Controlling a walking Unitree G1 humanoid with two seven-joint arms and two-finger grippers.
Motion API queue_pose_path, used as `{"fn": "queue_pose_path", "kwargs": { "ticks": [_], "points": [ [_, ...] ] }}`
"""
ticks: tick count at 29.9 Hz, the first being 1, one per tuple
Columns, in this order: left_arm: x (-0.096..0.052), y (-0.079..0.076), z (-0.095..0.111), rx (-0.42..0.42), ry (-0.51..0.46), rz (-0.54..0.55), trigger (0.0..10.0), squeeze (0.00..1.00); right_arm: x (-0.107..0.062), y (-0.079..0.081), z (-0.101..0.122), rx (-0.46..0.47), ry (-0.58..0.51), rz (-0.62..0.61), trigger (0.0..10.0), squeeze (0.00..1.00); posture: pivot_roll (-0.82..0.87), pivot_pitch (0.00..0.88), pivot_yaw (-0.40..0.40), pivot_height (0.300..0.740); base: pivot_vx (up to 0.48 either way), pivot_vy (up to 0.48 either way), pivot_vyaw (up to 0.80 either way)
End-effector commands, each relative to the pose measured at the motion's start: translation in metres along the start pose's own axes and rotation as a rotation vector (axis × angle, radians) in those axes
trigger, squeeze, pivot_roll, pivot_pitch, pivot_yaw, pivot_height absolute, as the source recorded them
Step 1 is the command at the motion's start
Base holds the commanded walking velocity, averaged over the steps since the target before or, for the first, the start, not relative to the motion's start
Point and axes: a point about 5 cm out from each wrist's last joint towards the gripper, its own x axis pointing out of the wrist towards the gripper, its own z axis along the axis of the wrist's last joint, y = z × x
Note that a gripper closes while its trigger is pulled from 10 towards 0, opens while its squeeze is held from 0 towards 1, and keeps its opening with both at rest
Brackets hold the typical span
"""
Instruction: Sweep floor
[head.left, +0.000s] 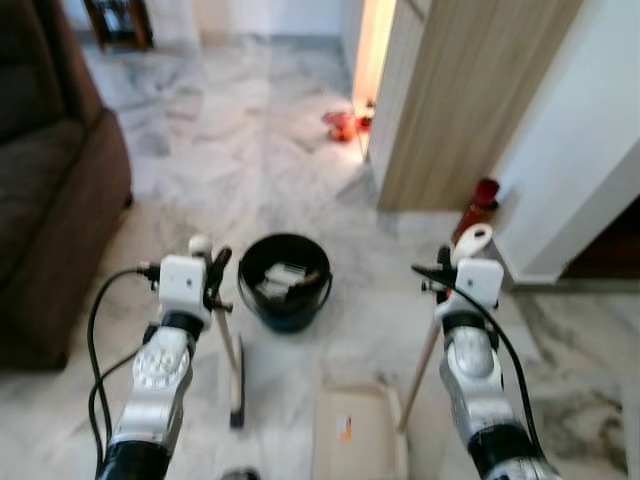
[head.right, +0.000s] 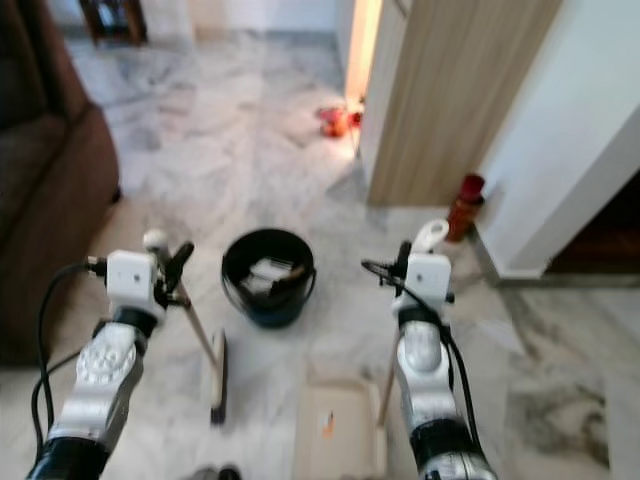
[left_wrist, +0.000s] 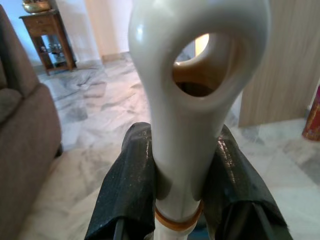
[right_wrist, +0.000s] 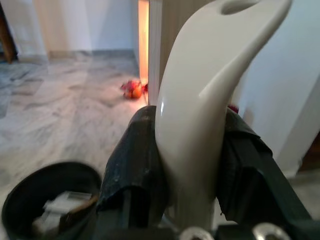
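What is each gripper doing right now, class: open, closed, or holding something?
Left gripper: closed on the broom handle.
Right gripper: closed on the dustpan handle.

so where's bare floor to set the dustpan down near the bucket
Bare marble lies beyond the black bucket, between the brown sofa and the wooden partition, and right of the bucket toward the red bottle. It is crowded just below the bucket, where the broom in the left gripper and the dustpan in the right gripper sit.
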Motion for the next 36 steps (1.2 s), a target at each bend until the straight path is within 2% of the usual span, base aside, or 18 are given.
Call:
{"fn": "queue_pose_path", "kwargs": {
  "ticks": [1,9,24,27,32,36],
  "points": [
    [0.0046,0.0009,0.0095,0.017,-0.039,-0.001,10.0,0.00,0.0033,-0.0016,0.0059,0.017,-0.027,-0.013,10.0,0.00,-0.06,0.096,-0.034,0.740,0.000,0.000,0.00],
    [0.0042,0.0000,0.0093,0.010,-0.040,-0.004,10.0,0.00,0.0019,-0.0012,0.0026,0.016,-0.007,-0.014,10.0,0.00,-0.06,0.106,-0.036,0.740,0.000,0.000,-0.08],
    [0.0048,-0.0020,0.0093,0.004,-0.035,-0.013,10.0,0.00,0.0019,-0.0011,0.0003,0.023,0.011,-0.013,10.0,0.00,-0.06,0.117,-0.040,0.740,0.000,0.000,-0.80],
    [0.0053,-0.0016,0.0081,0.042,-0.020,-0.015,10.0,0.00,0.0020,-0.0014,0.0001,0.023,0.012,-0.015,10.0,0.00,-0.06,0.118,-0.042,0.740,0.000,0.000,-0.80],
    [0.0049,-0.0022,0.0076,0.040,-0.021,-0.012,10.0,0.00,0.0017,-0.0013,-0.0006,0.020,0.016,-0.014,10.0,0.00,-0.06,0.120,-0.045,0.740,0.000,-0.462,-0.80],
    [0.0051,-0.0009,0.0077,0.037,-0.023,-0.008,10.0,0.00,0.0019,-0.0012,-0.0007,0.018,0.017,-0.017,10.0,0.00,-0.06,0.112,-0.043,0.740,0.000,0.000,-0.80]
  ]
}}
